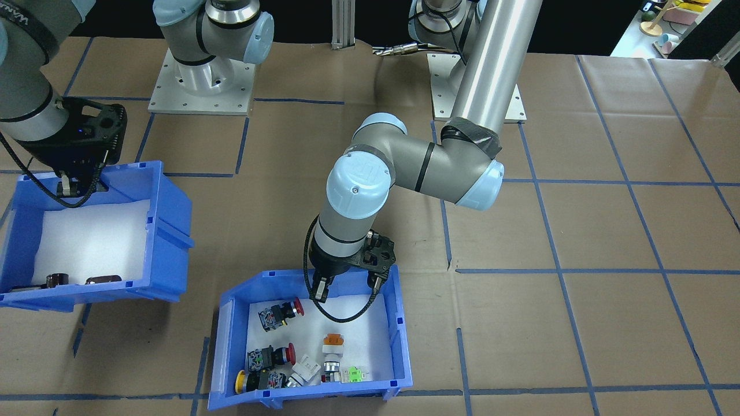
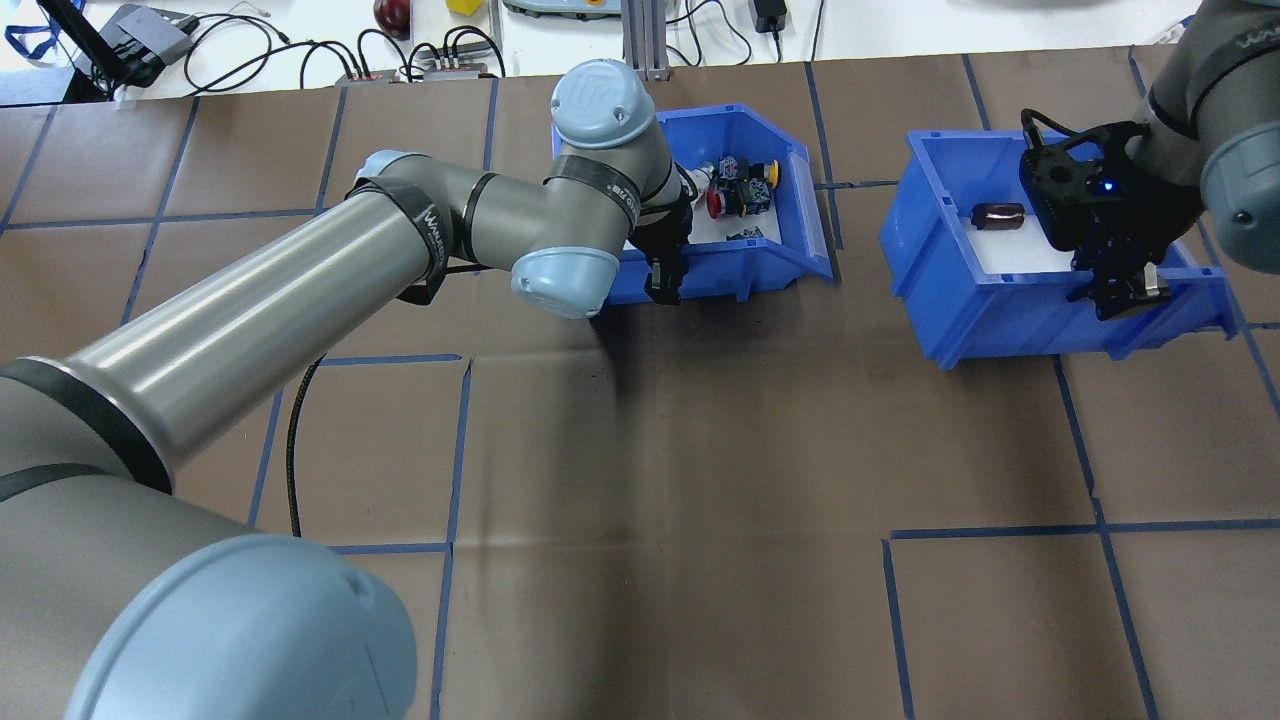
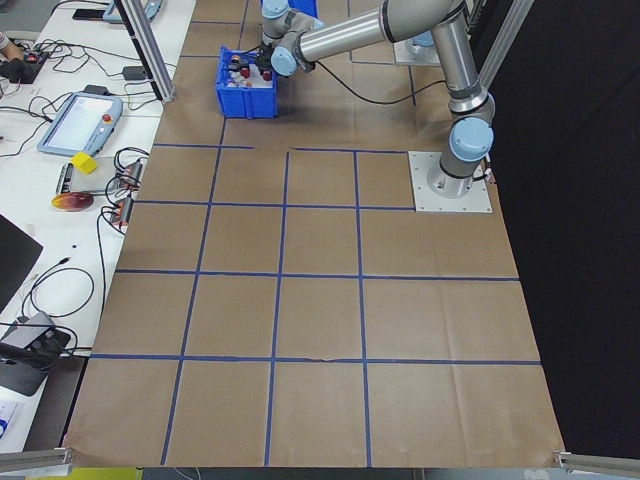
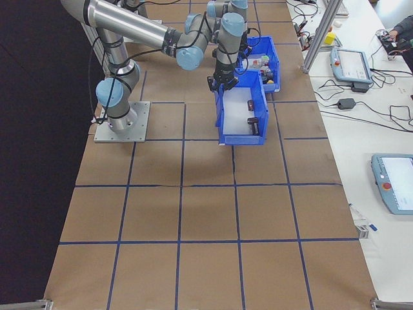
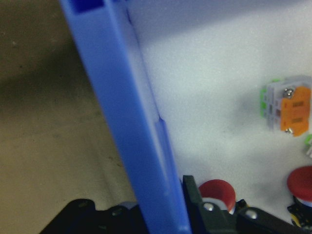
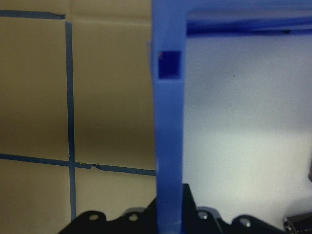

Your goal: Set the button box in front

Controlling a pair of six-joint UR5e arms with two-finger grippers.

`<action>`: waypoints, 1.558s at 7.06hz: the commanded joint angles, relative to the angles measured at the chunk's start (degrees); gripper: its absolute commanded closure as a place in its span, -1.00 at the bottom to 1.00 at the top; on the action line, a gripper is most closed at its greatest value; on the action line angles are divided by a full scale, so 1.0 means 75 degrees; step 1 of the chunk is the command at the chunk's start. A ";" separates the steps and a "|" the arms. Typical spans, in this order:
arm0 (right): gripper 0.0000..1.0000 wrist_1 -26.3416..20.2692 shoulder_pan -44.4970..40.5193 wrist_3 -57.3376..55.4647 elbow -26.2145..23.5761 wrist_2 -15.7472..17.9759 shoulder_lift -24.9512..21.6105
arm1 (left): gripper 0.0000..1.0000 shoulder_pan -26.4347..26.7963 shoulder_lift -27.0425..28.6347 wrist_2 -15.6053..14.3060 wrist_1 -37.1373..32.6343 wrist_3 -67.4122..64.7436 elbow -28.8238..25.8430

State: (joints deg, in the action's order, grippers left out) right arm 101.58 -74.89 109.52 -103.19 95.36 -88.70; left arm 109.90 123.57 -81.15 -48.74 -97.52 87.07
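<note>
Front-facing view: button box [image 1: 399, 341] at bottom centre; left gripper [image 1: 346, 284] closed over its upper wall, one finger on each side. Right gripper [image 1: 75, 186] at left, likewise clamping the second bin [image 1: 173, 231].

Overhead view: button box top centre, second bin upper right.

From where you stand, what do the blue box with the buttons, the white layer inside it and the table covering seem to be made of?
The button box looks like moulded plastic: uniform blue, slightly glossy, with ribbed walls. Its white liner seems to be soft foam or fleece, matte and faintly textured; which one is unclear. The table covering looks like brown kraft paper, matte and creased, with blue tape lines. The left end effector straddles the box's wall.
</note>
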 commanded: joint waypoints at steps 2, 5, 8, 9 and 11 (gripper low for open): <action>0.89 0.0003 0.0036 0.0186 -0.0803 0.0000 -0.0815 | -0.50 0.0065 -0.0185 -0.0254 -0.0040 -0.0158 -0.0008; 0.89 0.0038 0.0001 -0.0186 -0.2150 -0.0011 -0.1974 | -0.51 -0.0005 -0.1028 -0.0231 -0.1662 0.0169 -0.0322; 0.88 0.0027 -0.0349 -0.1485 -0.3277 -0.0128 -0.3183 | -0.80 -0.0122 -0.1952 -0.1486 -0.3833 0.3670 -0.1087; 0.88 0.0038 -0.0862 -0.2104 -0.3291 -0.0117 -0.3220 | -0.60 -0.0227 -0.2490 -0.1566 -0.5276 0.4567 -0.1110; 0.88 0.0261 -0.1916 -0.3335 -0.3303 -0.0117 -0.3174 | -0.70 -0.1090 -0.3289 -0.1555 -0.6484 0.7172 -0.1098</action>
State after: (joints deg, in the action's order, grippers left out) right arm 102.91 -84.56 89.95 -127.81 94.45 -112.54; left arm 105.23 102.34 -92.58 -92.84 -56.47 78.87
